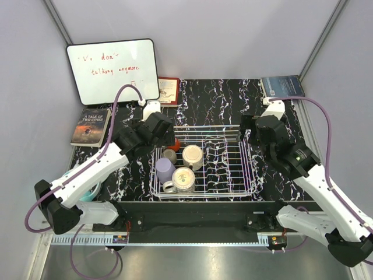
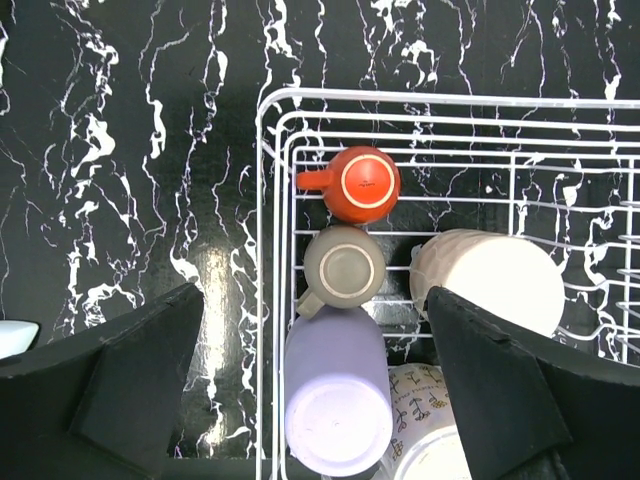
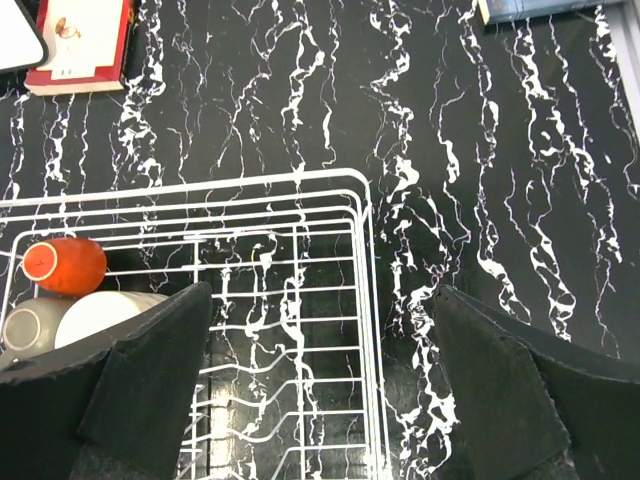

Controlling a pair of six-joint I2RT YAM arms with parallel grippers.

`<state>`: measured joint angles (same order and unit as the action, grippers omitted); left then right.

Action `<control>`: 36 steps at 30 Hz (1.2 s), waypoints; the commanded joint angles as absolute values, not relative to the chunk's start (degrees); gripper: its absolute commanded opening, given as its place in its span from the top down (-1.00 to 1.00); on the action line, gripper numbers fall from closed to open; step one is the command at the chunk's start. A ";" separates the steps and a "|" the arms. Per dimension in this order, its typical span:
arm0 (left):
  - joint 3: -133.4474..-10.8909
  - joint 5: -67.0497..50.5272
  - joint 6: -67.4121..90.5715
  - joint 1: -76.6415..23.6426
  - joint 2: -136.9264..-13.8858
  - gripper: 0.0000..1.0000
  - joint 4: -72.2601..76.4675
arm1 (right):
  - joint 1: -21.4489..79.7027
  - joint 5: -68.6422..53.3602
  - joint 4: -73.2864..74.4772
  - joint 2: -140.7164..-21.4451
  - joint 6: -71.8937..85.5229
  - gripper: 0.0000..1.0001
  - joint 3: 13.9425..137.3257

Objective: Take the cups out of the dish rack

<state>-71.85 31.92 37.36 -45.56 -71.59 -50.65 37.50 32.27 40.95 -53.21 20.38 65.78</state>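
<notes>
The white wire dish rack (image 1: 233, 194) sits mid-table. Its left end holds a lavender tumbler (image 1: 164, 169), a patterned cream mug (image 1: 184, 179), a plain cream mug (image 1: 192, 156), a grey-brown cup (image 1: 169, 155) and an orange cup (image 1: 175, 143). My left gripper (image 1: 162, 129) is open above the rack's left end. In the left wrist view the gripper (image 2: 315, 390) straddles the tumbler (image 2: 335, 395) from above, with the grey-brown cup (image 2: 345, 264) and orange cup (image 2: 362, 184) beyond. My right gripper (image 1: 255, 131) is open and empty over the rack's right end (image 3: 368, 260).
A whiteboard (image 1: 112, 70) and a red book (image 1: 169, 89) stand at the back left. A paperback (image 1: 91, 125) lies at the left and a blue book (image 1: 282, 86) at the back right. A teal object (image 1: 90, 192) lies under the left arm.
</notes>
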 commanded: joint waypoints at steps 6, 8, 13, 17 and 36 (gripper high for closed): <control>-70.14 27.69 36.47 -45.97 -69.87 -0.98 -47.46 | 37.71 28.11 37.00 -48.43 20.30 -1.00 63.63; -69.00 26.20 39.27 -45.88 -69.44 -0.97 -47.37 | 37.71 28.65 36.91 -48.43 21.26 -1.00 63.55; -66.89 21.81 41.74 -46.06 -67.77 -0.98 -48.25 | 37.71 27.68 42.26 -54.90 22.15 -0.99 67.49; -67.41 21.62 44.20 -47.28 -68.11 -0.98 -51.15 | 37.79 27.69 45.00 -58.62 22.94 -0.99 68.65; -61.44 20.22 48.69 -49.39 -70.14 -0.98 -51.94 | 37.71 27.42 43.50 -57.75 24.52 -0.99 65.04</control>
